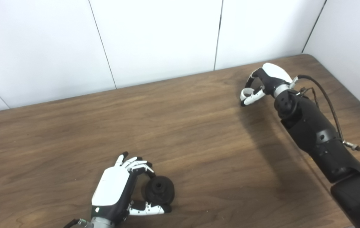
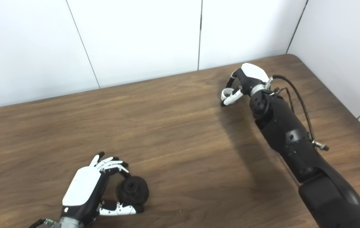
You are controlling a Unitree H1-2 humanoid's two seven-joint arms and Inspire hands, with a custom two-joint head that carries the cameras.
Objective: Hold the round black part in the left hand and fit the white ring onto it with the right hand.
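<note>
Left hand (image 1: 116, 190) fingers curl around round black part (image 1: 159, 190) on surface (image 1: 199, 133); right hand (image 1: 262, 84) pinches white ring (image 1: 246, 93). Loose pinch risks dropping it.

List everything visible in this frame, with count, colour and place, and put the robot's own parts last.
Table: one, brown wood, fills the lower view.
Wall panels: white, behind and to the right of the table.
Round black part: one, black, near edge, in the left robot hand.
White ring: one, white, far right, at the right robot hand's fingertips.
Left robot hand: white and black, bottom left.
Right robot hand: white and black, far right, on a black arm.
</note>
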